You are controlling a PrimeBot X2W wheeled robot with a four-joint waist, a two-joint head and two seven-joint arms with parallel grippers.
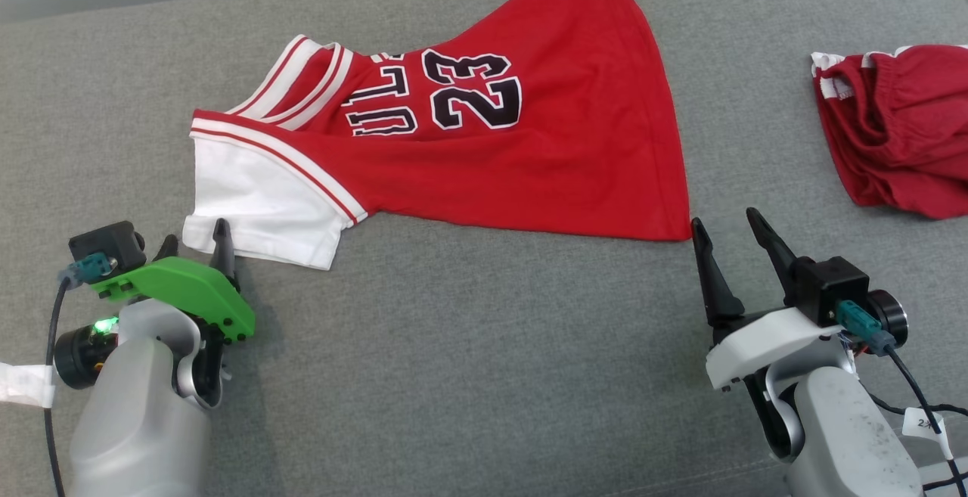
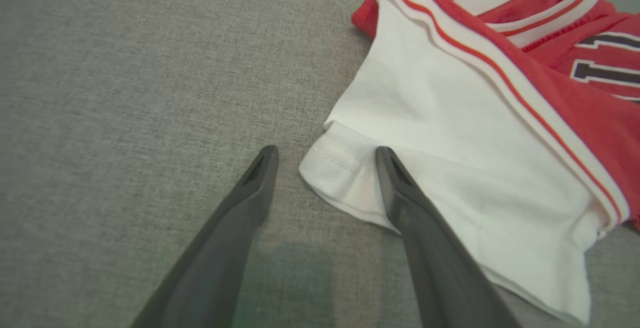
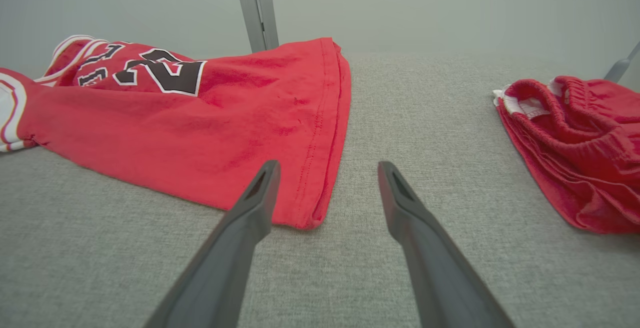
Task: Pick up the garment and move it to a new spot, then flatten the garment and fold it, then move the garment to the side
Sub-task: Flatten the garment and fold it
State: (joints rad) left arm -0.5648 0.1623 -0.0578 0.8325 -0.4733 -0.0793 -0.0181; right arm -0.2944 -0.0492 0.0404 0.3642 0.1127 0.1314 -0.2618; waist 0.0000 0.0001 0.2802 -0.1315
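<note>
The garment [image 1: 529, 156] is a red jersey with a black "23" and a white sleeve, lying mostly flat across the grey cushioned surface [image 1: 454, 346]. My left gripper [image 1: 195, 234] stands open at the white sleeve's near corner. In the left wrist view the sleeve [image 2: 450, 133] has its hemmed corner between the spread fingers of that gripper [image 2: 326, 149]. My right gripper [image 1: 724, 217] is open just beside the jersey's near hem corner. In the right wrist view that red hem corner [image 3: 310, 208] lies between the fingers of the right gripper [image 3: 328, 164], close to the left one.
A second red garment with a white-trimmed waistband [image 1: 900, 134] lies bunched at the right edge, also seen to the right in the right wrist view [image 3: 575, 148]. A grey metal post [image 3: 255, 8] rises behind the surface.
</note>
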